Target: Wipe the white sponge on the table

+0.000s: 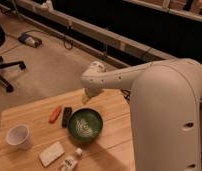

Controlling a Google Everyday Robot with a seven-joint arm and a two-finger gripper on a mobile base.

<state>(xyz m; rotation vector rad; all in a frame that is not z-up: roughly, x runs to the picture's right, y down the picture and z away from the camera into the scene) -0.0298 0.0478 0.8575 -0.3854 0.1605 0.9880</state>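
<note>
Tabletop, right side hidden by the robot's arm; the white sponge lies near the front edge, at 8 o'clock from the green bowl. The gripper hangs at the bowl's 12 o'clock, grasp state indiscernible.

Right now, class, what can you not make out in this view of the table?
Camera view: table right side, hidden behind the robot arm.
Small bottle, cut off by the bottom edge.
Dark item beside the green bowl, too small to identify.
Gripper hangs above the table's far edge.
</note>
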